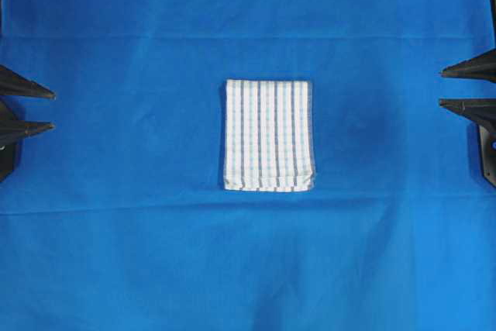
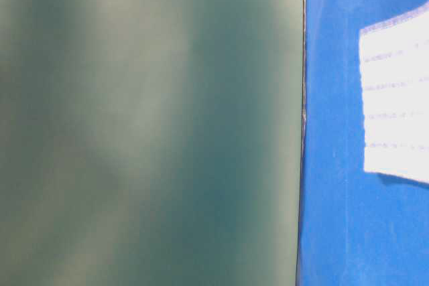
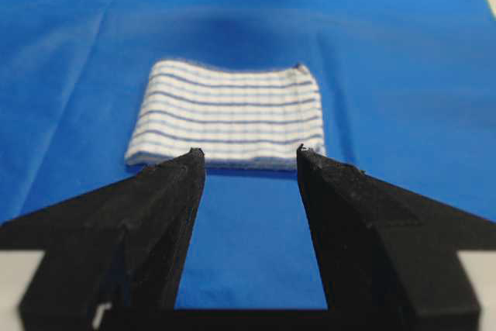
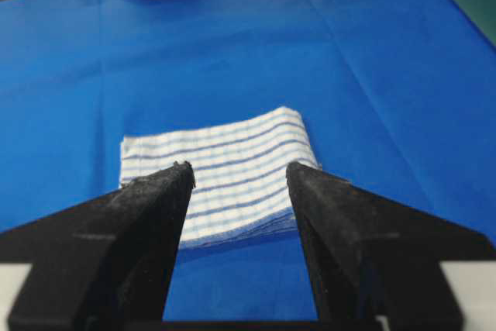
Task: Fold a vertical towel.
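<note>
The towel (image 1: 268, 135) lies folded at frame centre, both the left claw (image 1: 53, 110) and right claw (image 1: 442, 87) spread and empty at the edges; folding looks finished, nothing more needed.

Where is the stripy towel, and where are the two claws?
towel (image 1: 268, 135): overhead view, middle of its striped top layer.
left claw (image 1: 53, 111): overhead view, the gap midway between its two black fingertips.
right claw (image 1: 442, 88): overhead view, the gap midway between its two black fingertips.

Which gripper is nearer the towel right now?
Right, slightly. Right gripper sits at the right edge, left gripper at the left edge; both open, well clear of the towel.
</note>
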Motion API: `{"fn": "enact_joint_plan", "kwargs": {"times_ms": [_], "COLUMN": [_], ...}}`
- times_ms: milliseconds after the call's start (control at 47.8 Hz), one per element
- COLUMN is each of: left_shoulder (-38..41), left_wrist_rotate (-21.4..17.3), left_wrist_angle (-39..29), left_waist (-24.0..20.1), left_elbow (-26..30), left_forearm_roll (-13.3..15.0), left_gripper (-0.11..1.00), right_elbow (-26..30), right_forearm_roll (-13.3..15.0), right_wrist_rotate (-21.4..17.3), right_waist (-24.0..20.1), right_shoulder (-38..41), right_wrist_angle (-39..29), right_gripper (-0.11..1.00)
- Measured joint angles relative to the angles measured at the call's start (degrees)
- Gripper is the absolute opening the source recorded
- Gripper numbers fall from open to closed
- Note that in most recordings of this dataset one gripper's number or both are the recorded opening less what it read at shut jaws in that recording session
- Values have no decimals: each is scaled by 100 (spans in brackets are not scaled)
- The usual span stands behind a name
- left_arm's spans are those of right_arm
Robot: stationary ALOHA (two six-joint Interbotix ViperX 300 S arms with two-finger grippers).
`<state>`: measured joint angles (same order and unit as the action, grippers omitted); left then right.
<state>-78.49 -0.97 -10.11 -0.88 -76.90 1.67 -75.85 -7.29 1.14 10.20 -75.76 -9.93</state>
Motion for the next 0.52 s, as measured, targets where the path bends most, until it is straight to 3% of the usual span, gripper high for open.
{"fn": "enact_joint_plan", "kwargs": {"times_ms": [523], "left_shoulder": [0], "left_wrist_rotate": [123], "left_wrist_angle": [0], "left_waist": [9], "left_elbow": [-9], "left_forearm_roll": [0], "left_gripper": [49], "right_elbow": [9], "right_forearm_roll": [-44], "right_wrist_rotate": [0], "right_waist": [-70], "right_shoulder": [18], "right_wrist_angle": [0], "right_gripper": [58]}}
